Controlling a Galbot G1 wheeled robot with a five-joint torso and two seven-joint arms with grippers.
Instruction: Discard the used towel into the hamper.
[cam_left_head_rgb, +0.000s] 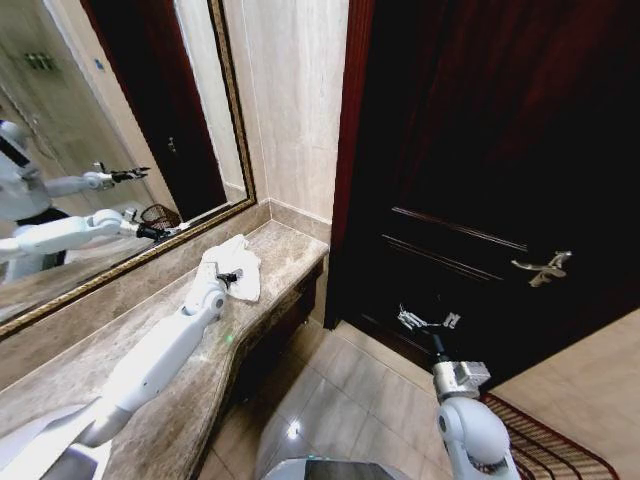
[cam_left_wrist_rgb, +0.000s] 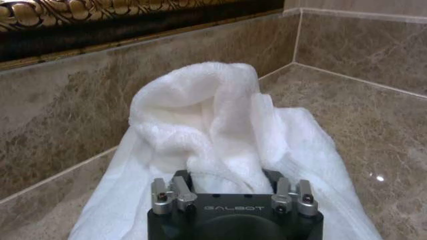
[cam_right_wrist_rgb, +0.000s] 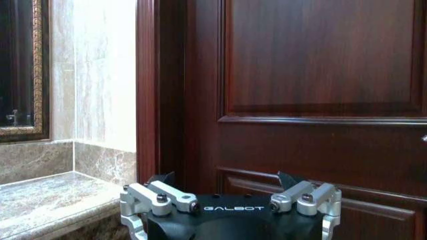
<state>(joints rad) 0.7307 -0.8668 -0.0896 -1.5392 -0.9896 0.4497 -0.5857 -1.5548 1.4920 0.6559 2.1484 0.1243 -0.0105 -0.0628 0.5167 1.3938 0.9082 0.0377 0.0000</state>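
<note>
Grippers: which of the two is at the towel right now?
The left gripper: it sits against the bunched white towel on the marble counter. The right gripper hangs open in the air before the dark wooden door, holding nothing.

The towel (cam_left_head_rgb: 235, 265) is plain white terry. It lies on a mottled brown-beige marble counter (cam_left_head_rgb: 150, 300). The mirror frame (cam_left_wrist_rgb: 100, 15) is ornate gold. The door (cam_left_head_rgb: 480, 150) at right is dark reddish-brown wood with a silver handle (cam_left_head_rgb: 543, 268). The wall tiles (cam_left_head_rgb: 295, 100) are cream, faintly veined.
</note>
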